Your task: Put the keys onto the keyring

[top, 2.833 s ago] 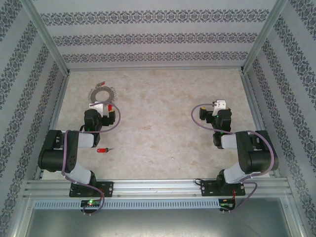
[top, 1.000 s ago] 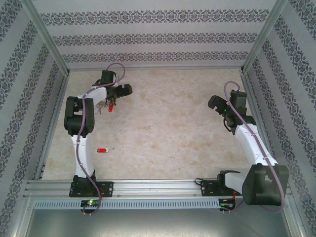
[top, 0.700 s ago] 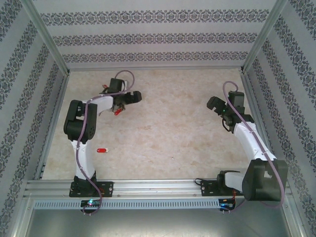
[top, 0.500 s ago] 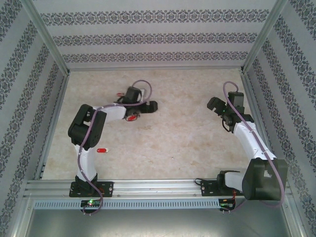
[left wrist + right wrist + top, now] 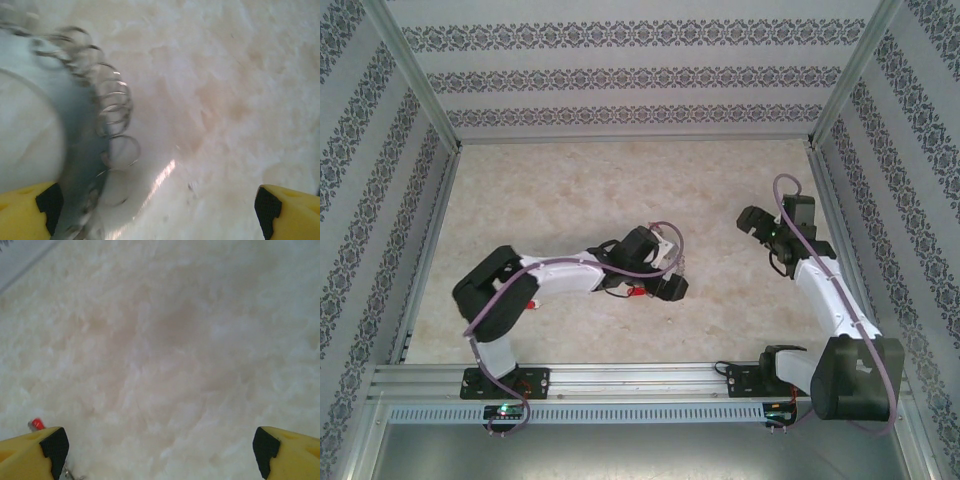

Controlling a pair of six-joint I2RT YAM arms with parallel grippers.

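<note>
A pale, marbled counter (image 5: 620, 170) sits inside patterned walls, seen from above. The left arm (image 5: 565, 272) lies low and stretched toward the middle of the counter. The right arm (image 5: 825, 295) stands taller on the right side, reaching up along that edge.

The left tool (image 5: 670, 287) is spread wide, with bare counter between its yellow fingertips. The right tool (image 5: 160, 450) is also wide and holds nothing, and it is well apart from the left one.

In the left wrist view, the keyring (image 5: 80, 130) is a blurred silvery band fringed with wire loops, pressed close against one fingertip. It is unclear whether it rests on the counter or hangs from that finger. One red key (image 5: 634, 292) shows from above as a small red spot just beside the left wrist, partly under it. The right wrist view shows a tiny red head by one fingertip, too small to say more.

The task looks early, with no red key visibly on the ring. With the jaws open, the ring could slide or drop away. The low arm or its cable could sweep the red key aside. The key is so small that a pinch could miss it or flick it off.
</note>
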